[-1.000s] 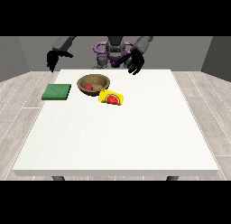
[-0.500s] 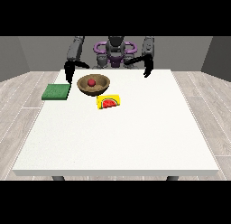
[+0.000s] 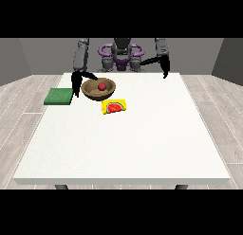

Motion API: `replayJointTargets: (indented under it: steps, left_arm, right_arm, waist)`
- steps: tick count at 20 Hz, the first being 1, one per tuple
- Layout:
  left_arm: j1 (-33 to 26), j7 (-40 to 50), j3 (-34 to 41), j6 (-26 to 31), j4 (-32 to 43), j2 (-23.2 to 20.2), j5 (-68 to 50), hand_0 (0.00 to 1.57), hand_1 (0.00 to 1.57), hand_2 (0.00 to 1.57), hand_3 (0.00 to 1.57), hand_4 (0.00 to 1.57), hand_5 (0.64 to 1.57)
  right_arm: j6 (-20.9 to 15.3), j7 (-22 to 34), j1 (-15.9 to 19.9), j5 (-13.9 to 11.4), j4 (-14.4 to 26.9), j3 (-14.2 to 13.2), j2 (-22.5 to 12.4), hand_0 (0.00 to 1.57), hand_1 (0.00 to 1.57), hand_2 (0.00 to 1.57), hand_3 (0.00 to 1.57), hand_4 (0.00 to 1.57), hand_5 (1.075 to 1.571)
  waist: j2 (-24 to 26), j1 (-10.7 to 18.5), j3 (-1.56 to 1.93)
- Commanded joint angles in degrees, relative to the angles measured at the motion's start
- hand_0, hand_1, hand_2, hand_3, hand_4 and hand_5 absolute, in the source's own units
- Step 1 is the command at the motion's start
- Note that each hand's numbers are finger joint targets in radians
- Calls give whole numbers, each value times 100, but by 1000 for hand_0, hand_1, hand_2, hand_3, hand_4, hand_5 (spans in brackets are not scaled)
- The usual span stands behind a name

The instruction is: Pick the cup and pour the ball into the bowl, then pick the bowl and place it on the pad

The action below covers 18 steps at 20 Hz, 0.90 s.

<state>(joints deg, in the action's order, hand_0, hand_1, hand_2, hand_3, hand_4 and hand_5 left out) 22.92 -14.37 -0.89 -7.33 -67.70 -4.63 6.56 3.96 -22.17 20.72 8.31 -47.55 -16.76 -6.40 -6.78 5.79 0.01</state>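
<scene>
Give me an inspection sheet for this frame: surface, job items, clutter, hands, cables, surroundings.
Surface: large white table, mostly bare.
Job items: brown wooden bowl holding a small red ball; flat green square pad at the view's left of it; yellow cup with a watermelon print lying in front of the bowl.
Clutter: nothing seen.
Hands: hand at the view's left beside the bowl's rim; hand at the view's right hanging apart.
Cables: nothing seen.
Surroundings: grey walls, wood-plank floor.

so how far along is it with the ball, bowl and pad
Done: the red ball already sits inside the brown bowl, and the yellow cup lies on its side on the table. In hand: the hand at the view's left is down beside the bowl's left rim, between bowl and green pad; contact is unclear. Left: lifting the bowl and setting it on the pad.
</scene>
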Motion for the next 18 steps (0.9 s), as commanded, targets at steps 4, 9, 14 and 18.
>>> replayJointTargets:
  steps: [4,9,14,18]
  left_arm:
    - [14,101,20,143,-431,-67,13,0,0,0,0,0,1566]
    - [-175,252,298,541,-566,-376,-202,0,0,0,0,0,1565]
    - [-106,0,215,678,-811,-421,-262,0,0,0,0,80,1571]
    - [101,112,19,659,-849,-234,-200,0,0,0,0,568,1549]
  right_arm:
    - [117,-978,268,-4,1123,-79,-93,0,0,0,0,116,1563]
    - [-101,-1016,428,-31,1463,57,9,0,0,0,0,64,1562]
    - [-1042,-447,90,-35,1811,-269,-78,1453,1453,1571,0,468,1512]
    - [-2190,-291,-42,-1044,1699,321,-430,1571,1571,1571,1570,920,1536]
  waist:
    - [-352,71,3]
    - [-94,32,2]
    - [-558,441,1]
    - [-585,681,-26]
